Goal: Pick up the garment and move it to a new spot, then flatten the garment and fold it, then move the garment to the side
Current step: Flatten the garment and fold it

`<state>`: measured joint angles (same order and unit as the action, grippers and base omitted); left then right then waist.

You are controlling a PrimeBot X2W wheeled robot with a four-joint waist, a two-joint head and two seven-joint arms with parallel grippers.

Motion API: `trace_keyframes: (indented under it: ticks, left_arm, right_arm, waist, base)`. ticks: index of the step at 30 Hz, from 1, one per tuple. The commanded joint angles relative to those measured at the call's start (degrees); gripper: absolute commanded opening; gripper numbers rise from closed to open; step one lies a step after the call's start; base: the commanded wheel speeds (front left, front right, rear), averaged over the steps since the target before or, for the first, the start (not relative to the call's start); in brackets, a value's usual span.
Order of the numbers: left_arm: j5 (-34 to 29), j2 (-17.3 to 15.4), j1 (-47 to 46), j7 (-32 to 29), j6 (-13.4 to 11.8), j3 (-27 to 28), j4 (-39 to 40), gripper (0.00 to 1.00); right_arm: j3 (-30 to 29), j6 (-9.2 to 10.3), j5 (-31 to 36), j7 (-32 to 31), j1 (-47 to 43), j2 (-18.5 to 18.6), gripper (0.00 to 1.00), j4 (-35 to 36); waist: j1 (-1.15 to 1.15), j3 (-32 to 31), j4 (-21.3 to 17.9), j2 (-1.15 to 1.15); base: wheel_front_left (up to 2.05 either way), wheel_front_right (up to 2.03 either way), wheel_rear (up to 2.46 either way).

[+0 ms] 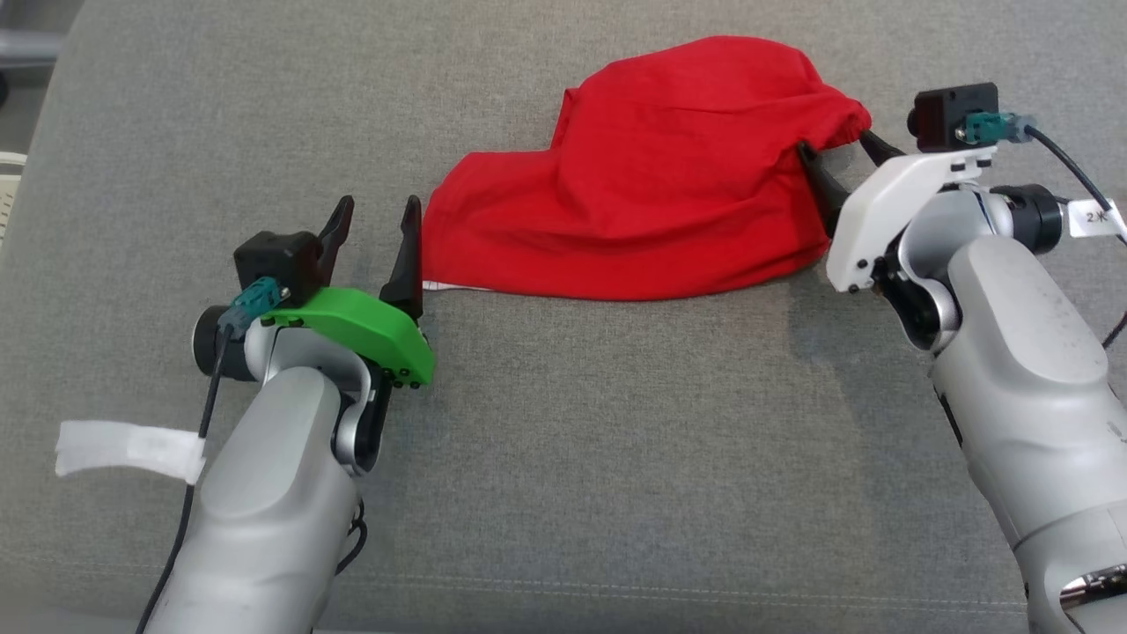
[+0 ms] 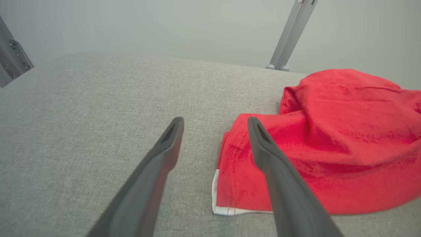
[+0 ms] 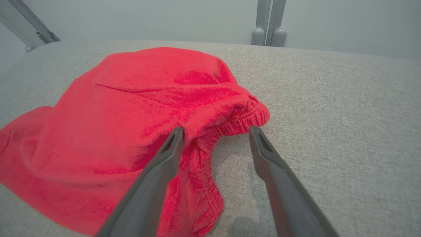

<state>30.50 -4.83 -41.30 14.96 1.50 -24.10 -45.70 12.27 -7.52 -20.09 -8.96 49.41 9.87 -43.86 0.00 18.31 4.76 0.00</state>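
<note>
The red garment (image 1: 651, 194) lies bunched and rumpled on the grey fabric surface (image 1: 563, 440), with a white edge showing under its near left corner. My left gripper (image 1: 379, 220) stands open at that corner. In the left wrist view the stitched hem of the garment (image 2: 329, 138) lies just inside the right finger of the left gripper (image 2: 214, 122), with nothing gripped. My right gripper (image 1: 836, 145) is open at the garment's right end. In the right wrist view the gathered elastic band of the garment (image 3: 131, 115) sits between the spread fingers of the right gripper (image 3: 216, 129).
The grey surface extends wide in front of and beside the garment; its left edge (image 1: 35, 176) runs along the head view's left side. Metal posts (image 2: 291, 33) (image 3: 268, 26) stand beyond the far edge. A white tape tag (image 1: 123, 449) hangs off the left arm's cable.
</note>
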Motion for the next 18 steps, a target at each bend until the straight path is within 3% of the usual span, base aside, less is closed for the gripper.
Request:
trace_keyframes:
  ticks: [1,7,18]
  left_arm:
    - [-0.8,-0.8,2.0,0.3,-0.4,1.1,1.5,1.0]
    - [-3.2,-1.4,10.3,0.2,-0.7,5.2,9.7,1.0]
    - [-7.6,-0.8,26.7,0.2,0.1,12.4,22.4,1.0]
  right_arm:
    - [-0.3,0.06,-0.3,0.8,-2.1,1.0,1.0,1.1]
    - [-5.2,0.06,1.1,5.2,-10.5,1.6,1.0,5.4]
    - [-12.7,0.06,5.4,12.8,-27.9,-3.9,1.0,15.2]
  waist:
    - [0.0,-2.5,-0.4,0.0]
    - [0.0,-6.5,-0.9,0.0]
    - [0.0,-13.1,-0.9,0.0]
  base:
    - [0.0,0.0,0.0]
    - [0.0,0.0,0.0]
    - [0.0,0.0,0.0]
